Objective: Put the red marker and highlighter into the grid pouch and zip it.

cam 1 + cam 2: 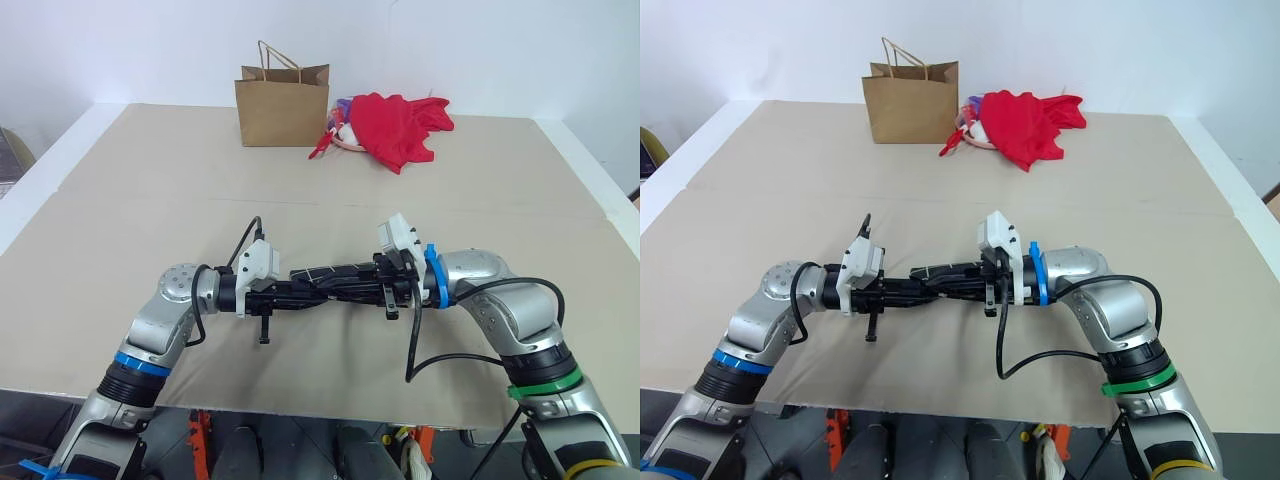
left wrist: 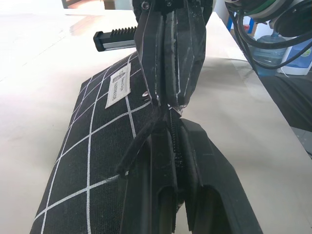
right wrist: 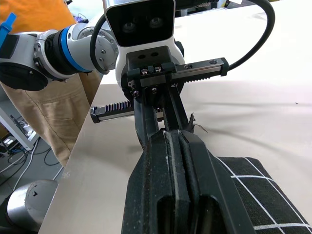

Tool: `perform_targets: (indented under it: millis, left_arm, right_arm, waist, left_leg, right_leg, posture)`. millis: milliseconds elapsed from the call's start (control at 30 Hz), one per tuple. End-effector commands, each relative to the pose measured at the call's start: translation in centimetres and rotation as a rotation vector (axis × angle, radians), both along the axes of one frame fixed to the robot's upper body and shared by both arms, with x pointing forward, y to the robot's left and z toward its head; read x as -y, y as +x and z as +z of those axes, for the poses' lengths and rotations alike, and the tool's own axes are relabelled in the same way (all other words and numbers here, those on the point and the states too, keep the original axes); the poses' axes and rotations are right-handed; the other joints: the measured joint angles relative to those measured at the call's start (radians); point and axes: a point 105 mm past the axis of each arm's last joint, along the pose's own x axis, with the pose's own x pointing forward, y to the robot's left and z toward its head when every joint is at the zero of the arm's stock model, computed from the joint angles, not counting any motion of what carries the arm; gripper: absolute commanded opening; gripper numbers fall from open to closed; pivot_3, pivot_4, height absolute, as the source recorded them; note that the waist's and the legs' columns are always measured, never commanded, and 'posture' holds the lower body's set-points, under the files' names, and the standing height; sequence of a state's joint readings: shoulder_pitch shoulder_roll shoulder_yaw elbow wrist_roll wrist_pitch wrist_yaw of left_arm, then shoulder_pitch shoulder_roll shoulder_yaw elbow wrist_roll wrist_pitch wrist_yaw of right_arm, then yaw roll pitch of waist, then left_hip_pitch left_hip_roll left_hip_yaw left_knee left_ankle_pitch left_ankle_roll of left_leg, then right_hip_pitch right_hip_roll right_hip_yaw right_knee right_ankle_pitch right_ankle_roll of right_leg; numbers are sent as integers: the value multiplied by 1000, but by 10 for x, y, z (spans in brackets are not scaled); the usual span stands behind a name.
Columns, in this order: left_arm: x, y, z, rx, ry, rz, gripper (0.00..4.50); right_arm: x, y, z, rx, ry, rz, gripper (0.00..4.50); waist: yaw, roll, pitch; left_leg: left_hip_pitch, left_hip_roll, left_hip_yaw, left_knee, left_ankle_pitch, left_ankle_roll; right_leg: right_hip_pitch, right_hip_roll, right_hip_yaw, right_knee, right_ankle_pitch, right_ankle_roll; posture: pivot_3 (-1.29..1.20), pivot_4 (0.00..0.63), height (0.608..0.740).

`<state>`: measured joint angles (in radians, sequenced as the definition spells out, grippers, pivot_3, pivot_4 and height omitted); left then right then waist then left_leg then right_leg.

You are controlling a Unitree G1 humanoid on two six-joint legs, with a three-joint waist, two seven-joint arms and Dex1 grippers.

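Observation:
The grid pouch [image 2: 92,146], black with thin white lines and a small white label [image 2: 119,84], hangs a little above the table between my two hands, zipper edge up. My left gripper [image 1: 318,287] reaches in from the left and is shut on that edge. Pointing the opposite way, my right gripper [image 1: 346,277] is shut on the same edge, tip to tip with the left, where the black pull cord [image 2: 136,146] hangs down. The red marker and the highlighter are hidden.
A brown paper bag [image 1: 283,105] stands upright at the back of the beige table [image 1: 120,200]. A red cloth heap [image 1: 400,125] lies just right of it. The table's front edge [image 1: 330,408] runs below my forearms.

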<state>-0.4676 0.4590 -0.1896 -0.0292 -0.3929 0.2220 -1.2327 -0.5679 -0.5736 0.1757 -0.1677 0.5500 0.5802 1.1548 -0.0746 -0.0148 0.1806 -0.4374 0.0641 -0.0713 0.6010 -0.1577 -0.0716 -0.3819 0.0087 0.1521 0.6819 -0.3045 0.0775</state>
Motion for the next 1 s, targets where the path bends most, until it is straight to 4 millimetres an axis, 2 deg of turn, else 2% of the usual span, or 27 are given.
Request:
perform_targets:
  millis: [33, 233, 433, 600, 733, 800, 933, 1000]
  left_arm:
    - [-1, -1, 9, 43, -11, -11, 0]
    - [-5, 2, 10, 46, -8, -2, 0]
    - [-11, 3, 9, 56, 8, 16, 0]
    - [-22, 5, 7, 67, 35, 33, 0]
    - [-31, 10, 6, 82, 57, 54, 0]
    - [-33, 11, 6, 84, 62, 55, 0]
    - [-32, 11, 2, 65, 78, 43, 0]
    - [-30, 16, 2, -3, 56, 72, 797]
  right_arm:
    - [15, -4, 29, 73, 68, 6, 99]
    - [44, -13, 32, 99, 37, -15, 99]
    - [85, -19, 21, 74, -58, -105, 99]
    - [136, -16, 13, 56, -119, -292, 99]
    - [172, -24, 3, 36, -159, -422, 99]
    - [180, -27, 0, 40, -174, -450, 99]
    - [175, -28, 0, 29, -116, -474, 99]
    - [172, -19, 6, -21, 3, -538, 0]
  waist:
    - [0, 0, 0]
    - [2, 0, 0]
    - [2, 0, 0]
    - [2, 0, 0]
    - [3, 0, 0]
    - [3, 0, 0]
    - [-3, 0, 0]
    - [-3, 0, 0]
  left_leg:
    - [0, 0, 0, 0, 0, 0]
    - [0, 0, 0, 0, 0, 0]
    - [0, 0, 0, 0, 0, 0]
    - [0, 0, 0, 0, 0, 0]
    - [0, 0, 0, 0, 0, 0]
    - [0, 0, 0, 0, 0, 0]
    - [2, 0, 0, 1, 0, 0]
    - [2, 0, 0, 1, 0, 1]
  right_leg:
    - [0, 0, 0, 0, 0, 0]
    - [0, 0, 0, 0, 0, 0]
    - [0, 0, 0, 0, -1, 2]
    - [1, 0, 0, 0, -2, 2]
    - [1, 0, 0, 0, -2, 3]
    - [1, 0, 0, 0, -2, 3]
    - [1, 0, 0, 0, -1, 2]
    - [2, 0, 0, 0, -1, 3]
  posture:
    - [0, 150, 740]
    - [0, 150, 740]
    - [0, 150, 740]
    - [0, 150, 740]
    - [0, 150, 740]
    - [0, 150, 740]
    - [0, 150, 740]
    - [0, 150, 740]
